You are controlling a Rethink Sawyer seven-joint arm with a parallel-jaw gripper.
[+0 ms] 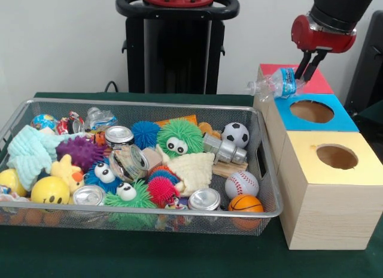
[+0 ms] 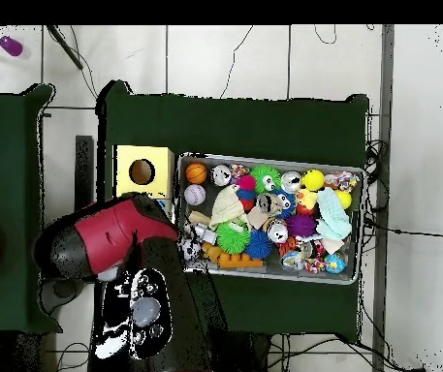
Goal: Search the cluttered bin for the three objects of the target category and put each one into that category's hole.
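The gripper (image 1: pixel 307 71) is clamped on a plastic bottle (image 1: pixel 274 84). Just below it sits the blue-topped box (image 1: pixel 335 123), its hole open

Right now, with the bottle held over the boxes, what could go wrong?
1. The gripper grips the plastic bottle only at one end, so it hangs sideways and might slip or swing.
2. The bottle lies across rather than pointing down, and reaches past the blue box; released here, it may catch on the blue hole rim or fall towards the wire bin.
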